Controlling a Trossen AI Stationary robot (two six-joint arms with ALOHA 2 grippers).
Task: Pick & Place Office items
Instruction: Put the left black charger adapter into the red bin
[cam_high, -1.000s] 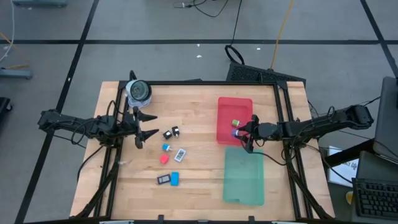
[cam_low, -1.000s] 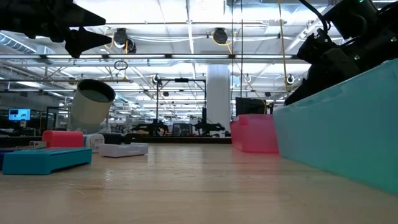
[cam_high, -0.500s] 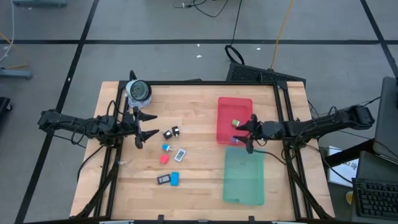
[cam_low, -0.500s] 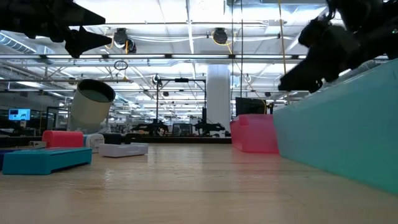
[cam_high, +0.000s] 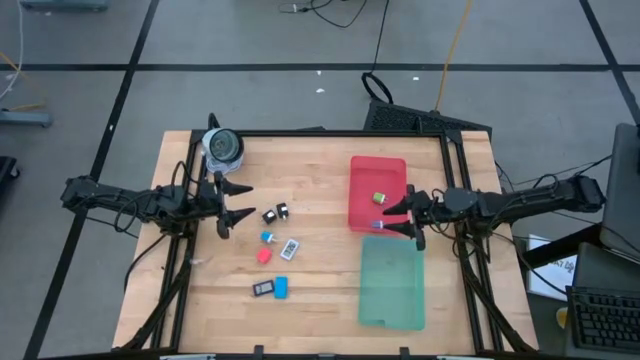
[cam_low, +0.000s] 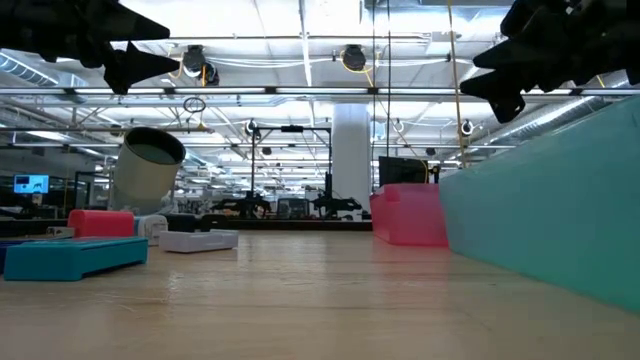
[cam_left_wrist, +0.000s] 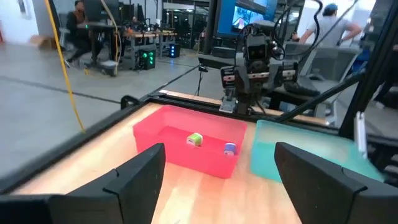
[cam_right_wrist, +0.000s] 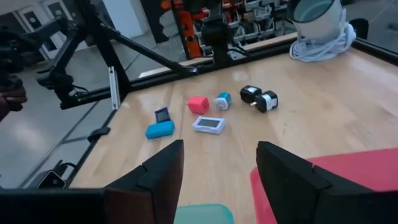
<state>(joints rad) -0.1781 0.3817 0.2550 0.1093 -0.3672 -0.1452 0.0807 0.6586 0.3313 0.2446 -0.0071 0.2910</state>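
Note:
My left gripper (cam_high: 243, 200) hovers open and empty at the table's left, left of the loose office items. These are a black clip pair (cam_high: 276, 213), a small blue piece (cam_high: 268, 237), a white tag (cam_high: 290, 247), a pink piece (cam_high: 264, 256), a dark block (cam_high: 262, 289) and a blue bar (cam_high: 282, 287). They also show in the right wrist view (cam_right_wrist: 209, 124). My right gripper (cam_high: 400, 216) is open and empty above the near right corner of the red tray (cam_high: 362, 170). A yellow-green piece (cam_left_wrist: 194, 139) and a small blue piece (cam_left_wrist: 230, 149) lie on the tray's floor.
A green tray (cam_high: 392, 290) lies just nearer than the red tray. A grey roll (cam_high: 222, 147) stands at the far left corner. Black frame rails run along the table's sides. Bare wood lies between the loose items and the trays.
My right gripper has risen and drawn back toward the table's right edge. The small blue piece that was at its fingertips now lies in the red tray near its near edge. My left arm has kept still.

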